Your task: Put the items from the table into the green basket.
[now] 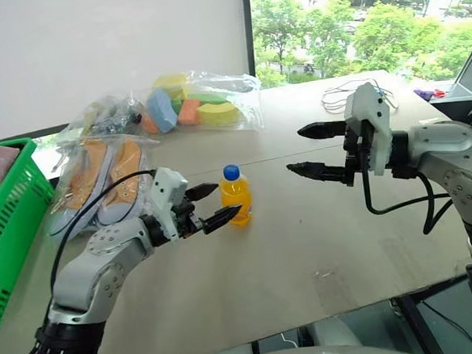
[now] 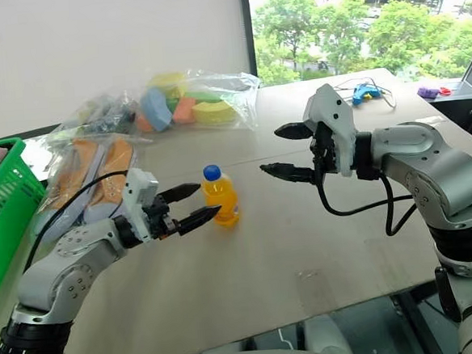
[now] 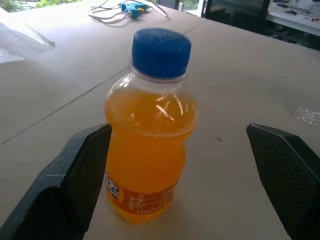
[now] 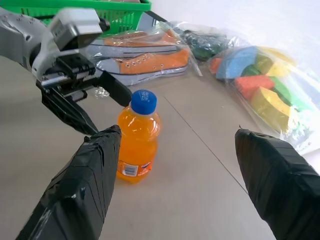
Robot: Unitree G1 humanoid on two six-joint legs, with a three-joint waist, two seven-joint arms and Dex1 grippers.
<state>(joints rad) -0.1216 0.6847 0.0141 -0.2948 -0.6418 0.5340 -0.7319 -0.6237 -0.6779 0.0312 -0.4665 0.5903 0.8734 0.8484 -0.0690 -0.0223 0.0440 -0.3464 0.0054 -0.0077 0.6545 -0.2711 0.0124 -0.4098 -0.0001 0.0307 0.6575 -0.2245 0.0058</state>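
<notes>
Left gripper [image 1: 214,205], fingers spread wide, brackets the upright orange drink bottle [image 1: 236,196] at centre frame on the surface [image 1: 322,244], apparently poised to pinch it for the green basket [image 1: 8,217] at far left, while the right gripper [image 1: 315,149] hovers open, centre-right.

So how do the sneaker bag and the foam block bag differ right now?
The clear-bagged orange sneakers lie beside the green basket; the clear bag of pastel foam blocks lies farther back, near the window. The sneakers are one orange pair; the blocks are many-coloured. Both sit on the table in clear plastic.
</notes>
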